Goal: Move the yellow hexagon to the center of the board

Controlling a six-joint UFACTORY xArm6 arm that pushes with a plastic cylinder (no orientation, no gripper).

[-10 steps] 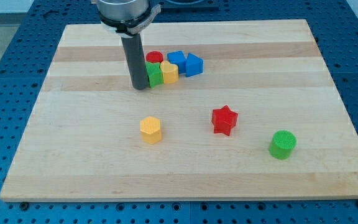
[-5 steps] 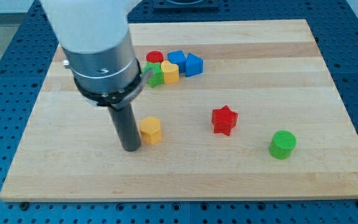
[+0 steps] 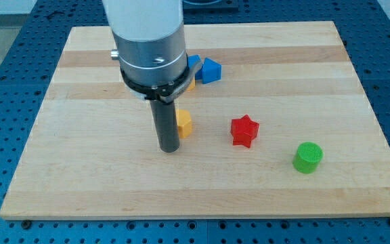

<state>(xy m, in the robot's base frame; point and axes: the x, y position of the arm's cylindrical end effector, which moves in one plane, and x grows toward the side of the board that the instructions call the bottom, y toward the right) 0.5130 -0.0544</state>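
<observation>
The arm comes down from the view's top edge as a broad white and silver cylinder with a dark collar at its base, standing over the board's middle and nearer its near edge than its far one. From the collar a straight dark rod drops upright to the surface. My tip (image 3: 170, 149) rests on the board slightly left of centre, well clear of every edge and corner.

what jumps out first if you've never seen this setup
The big grey-and-white arm fills the view's top centre, hiding part of a block cluster there; only two blue blocks and a sliver of a yellow one peek out at its right. Its dark rod comes down mid-board, my tip right against the left side of the yellow hexagon. To the right sit a red star and, nearer the bottom right, a green cylinder.
</observation>
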